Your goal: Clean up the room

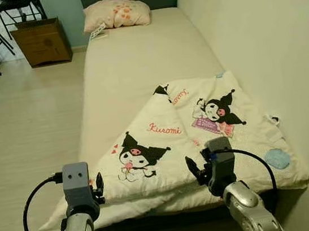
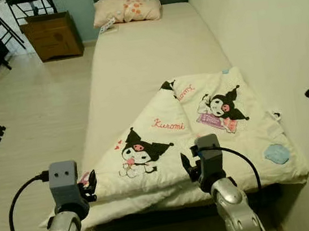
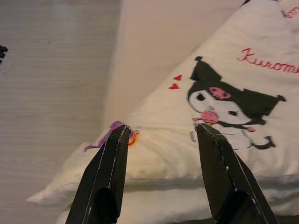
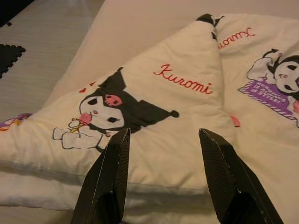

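From the head views we see the folded blanket (image 1: 203, 137) lying at the foot of the bed (image 1: 136, 66), its near edge running crosswise just ahead of both arms. In the left wrist view our left end effector (image 3: 161, 140) hovers spread over the blanket's floor-side corner. In the right wrist view our right end effector (image 4: 163, 142) hangs spread above the folded edge, which we judge roughly as near as the left's corner.
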You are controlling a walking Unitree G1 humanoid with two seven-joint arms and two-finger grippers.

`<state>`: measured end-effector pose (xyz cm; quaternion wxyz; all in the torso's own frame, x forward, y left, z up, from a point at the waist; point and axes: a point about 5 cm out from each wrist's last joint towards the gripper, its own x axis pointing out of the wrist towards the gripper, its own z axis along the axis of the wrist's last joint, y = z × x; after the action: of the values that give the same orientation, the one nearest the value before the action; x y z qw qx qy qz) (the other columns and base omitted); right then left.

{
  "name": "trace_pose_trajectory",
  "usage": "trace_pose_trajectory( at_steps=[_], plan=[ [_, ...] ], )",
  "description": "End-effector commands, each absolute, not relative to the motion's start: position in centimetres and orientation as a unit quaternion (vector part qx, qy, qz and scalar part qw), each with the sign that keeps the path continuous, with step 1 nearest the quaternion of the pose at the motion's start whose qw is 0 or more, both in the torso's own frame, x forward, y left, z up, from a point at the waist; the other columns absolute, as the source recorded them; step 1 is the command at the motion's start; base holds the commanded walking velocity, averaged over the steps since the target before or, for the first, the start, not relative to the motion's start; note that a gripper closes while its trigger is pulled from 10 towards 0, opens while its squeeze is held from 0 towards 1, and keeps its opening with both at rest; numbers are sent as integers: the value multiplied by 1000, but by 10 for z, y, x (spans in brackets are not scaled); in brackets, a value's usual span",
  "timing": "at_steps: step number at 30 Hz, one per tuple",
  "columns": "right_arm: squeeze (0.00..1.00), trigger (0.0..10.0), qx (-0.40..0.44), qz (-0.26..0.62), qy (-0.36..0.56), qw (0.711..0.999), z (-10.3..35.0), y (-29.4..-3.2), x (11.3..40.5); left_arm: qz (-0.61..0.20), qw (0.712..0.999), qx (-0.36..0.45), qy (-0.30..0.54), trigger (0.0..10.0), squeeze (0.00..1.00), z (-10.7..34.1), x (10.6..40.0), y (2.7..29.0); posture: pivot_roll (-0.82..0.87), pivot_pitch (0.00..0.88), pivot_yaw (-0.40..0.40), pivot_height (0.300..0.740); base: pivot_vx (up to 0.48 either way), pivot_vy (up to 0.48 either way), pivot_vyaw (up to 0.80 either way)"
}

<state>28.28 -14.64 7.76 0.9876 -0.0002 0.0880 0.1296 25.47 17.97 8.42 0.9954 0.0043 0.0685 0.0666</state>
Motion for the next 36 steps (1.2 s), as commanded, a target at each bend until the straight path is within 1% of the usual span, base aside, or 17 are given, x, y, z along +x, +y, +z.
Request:
trace_pose_trajectory(
  at_steps=[1,6,8,13,25,36],
  plan=[
    [0,10000,10,119,95,988,73,-150,280,67,995,11,77,10000,0,82,252,181,-53,147,20,733,0,0,0],
    [0,10000,9,116,95,989,74,-152,280,64,995,13,80,10000,0,81,253,179,-56,144,21,733,0,0,0],
    [0,10000,15,117,97,988,74,-152,280,63,995,15,81,10000,0,81,254,179,-56,144,21,733,0,0,406],
    [0,10000,3,115,93,989,75,-153,281,61,995,18,80,10000,0,81,255,179,-57,143,22,733,0,0,800],
    [0,10000,10,115,89,989,77,-150,281,53,995,19,86,10000,0,79,255,179,-54,146,32,733,0,0,800],
    [0,10000,9,103,85,991,77,-154,281,49,995,21,86,10000,0,80,257,178,-59,146,43,733,0,0,772]
  ],
)
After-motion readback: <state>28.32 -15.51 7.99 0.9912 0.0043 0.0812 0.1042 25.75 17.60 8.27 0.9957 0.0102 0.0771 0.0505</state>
